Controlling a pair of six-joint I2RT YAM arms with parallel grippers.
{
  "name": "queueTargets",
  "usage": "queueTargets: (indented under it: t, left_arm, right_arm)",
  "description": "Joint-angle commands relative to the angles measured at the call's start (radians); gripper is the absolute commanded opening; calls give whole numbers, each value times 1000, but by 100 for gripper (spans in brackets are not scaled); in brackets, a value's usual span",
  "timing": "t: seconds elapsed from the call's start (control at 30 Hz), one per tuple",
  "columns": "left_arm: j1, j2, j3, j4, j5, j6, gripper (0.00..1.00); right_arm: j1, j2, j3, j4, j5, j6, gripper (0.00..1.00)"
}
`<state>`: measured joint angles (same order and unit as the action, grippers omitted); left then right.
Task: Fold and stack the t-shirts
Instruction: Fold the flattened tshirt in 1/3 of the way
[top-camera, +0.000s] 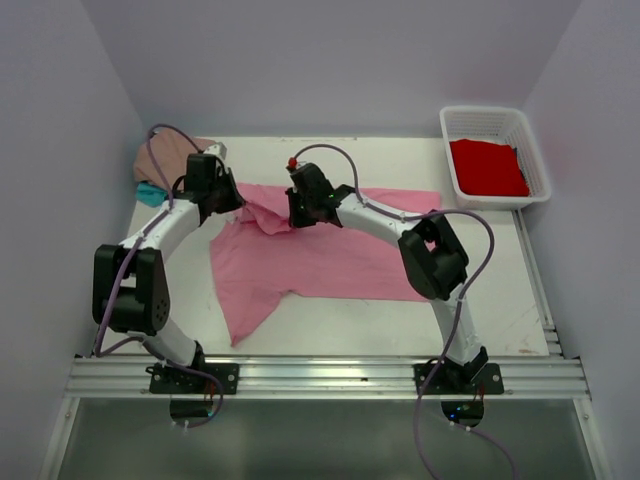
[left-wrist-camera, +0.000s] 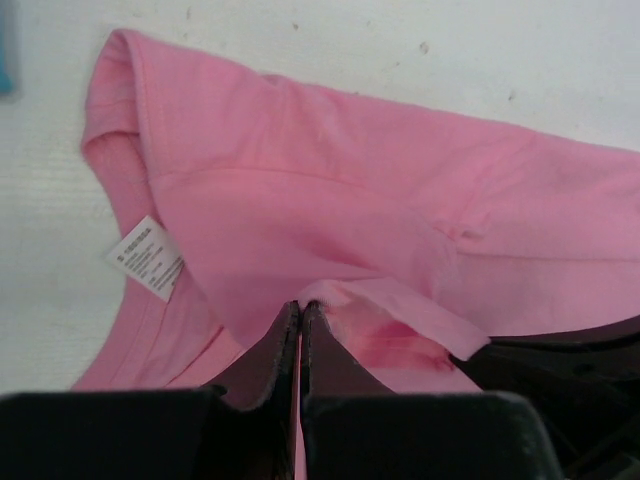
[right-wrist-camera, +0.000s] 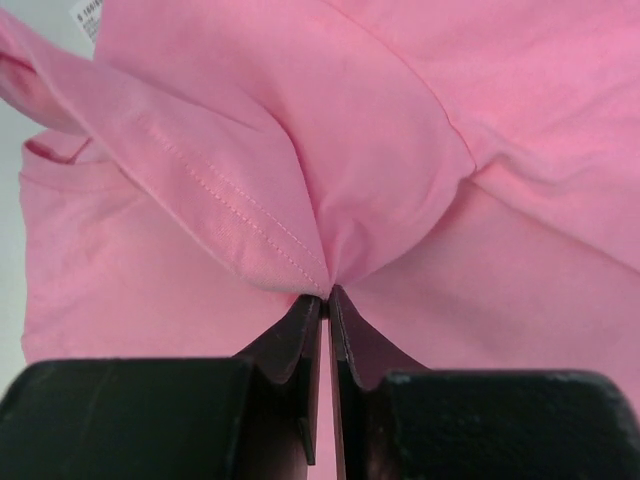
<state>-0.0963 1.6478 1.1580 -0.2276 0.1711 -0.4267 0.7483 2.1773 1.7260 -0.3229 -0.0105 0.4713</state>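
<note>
Clamped in the left claw (left-wrist-camera: 301, 308) and the right claw (right-wrist-camera: 326, 295), raised folds of the bright pink t-shirt (top-camera: 330, 260) are being pinched, left of the white basket (top-camera: 484, 111).

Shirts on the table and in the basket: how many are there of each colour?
Bright pink shirt: 1
Tan-pink shirt: 1
Teal shirt, mostly hidden: 1
Red shirt: 1
Total: 4
</note>
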Motion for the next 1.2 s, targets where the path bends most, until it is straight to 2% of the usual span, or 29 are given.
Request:
queueTargets:
  t: [0.0,0.17,0.5,0.77,0.8,0.87,0.9,0.93,0.97,1.0,1.17]
  left_arm:
    - [13,-85,-84,-29,-103,28,0]
    - [21,-121,-159,-49,-145,40,0]
    - [24,-164,-201,-75,-195,54,0]
    - [26,-190,-236,-84,-176,45,0]
    - [26,-191,-242,-84,-154,43,5]
    - [26,-197,-270,-85,-140,31,30]
    - [26,-201,-282,-85,-136,16,53]
    - [26,-221,-311,-79,-137,6,59]
    - [26,-233,-328,-66,-137,-6,88]
    - [26,-252,-345,-56,-131,-32,100]
    - [26,-391,-443,52,-114,-87,100]
  right_arm:
    - [6,-111,-29,-44,-12,-43,9]
    - [5,-134,-40,-94,-32,-66,12]
    - [8,-79,-62,-119,-94,-68,14]
    - [11,-68,-88,-113,-100,-68,14]
    - [10,-71,-89,-113,-98,-68,14]
    - [11,-83,-95,-110,-94,-68,14]
    - [11,-88,-101,-108,-86,-69,15]
    - [10,-94,-105,-107,-82,-71,15]
    - [10,-106,-109,-108,-69,-72,15]
    - [10,-112,-114,-107,-65,-76,15]
    - [11,-128,-123,-107,-51,-79,17]
